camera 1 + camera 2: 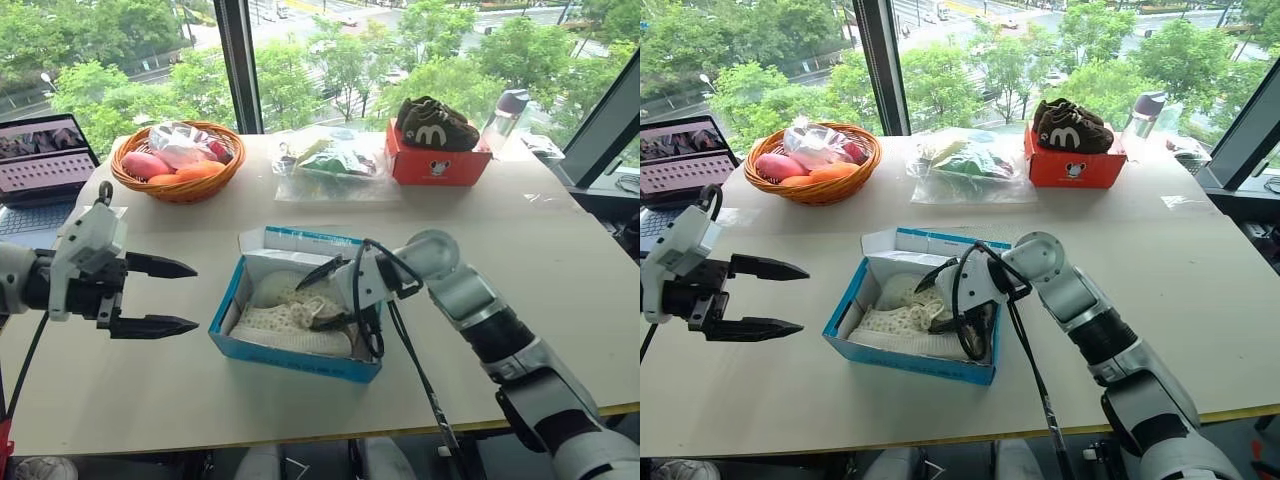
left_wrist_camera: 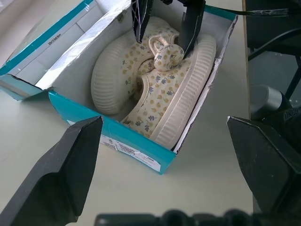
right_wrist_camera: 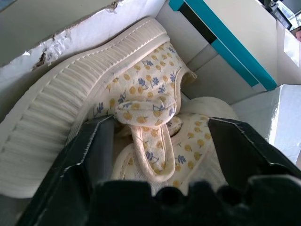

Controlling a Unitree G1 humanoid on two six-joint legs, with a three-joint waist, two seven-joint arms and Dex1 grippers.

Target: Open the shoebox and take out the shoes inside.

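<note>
On the left, the left gripper [image 1: 160, 296] hangs over the bare table [image 1: 560, 290] with its two black fingers spread wide and nothing between them, pointing toward the shoebox [image 1: 290, 355] and a little apart from its near left side. The shoebox sits near the middle of the table toward the front edge: an open teal-blue cardboard box with a white interior, its lid flap [image 1: 300, 241] folded back on the far side and a white label stuck on one short outer wall. Inside lie the shoes [image 2: 155, 89], a small cream pair printed with tiny yellow and blue flowers, with ribbed cream soles. They are packed on their sides, one nested against the other, filling most of the box; a looped strap with a rounded tab stands up from the middle of the pair. The right gripper [image 1: 335, 292] reaches down into the box from the right, its fingers partly apart and set on either side of that strap, tips down among the shoes. Whether the fingers press the strap cannot be told; the shoes lie in the box.
</note>
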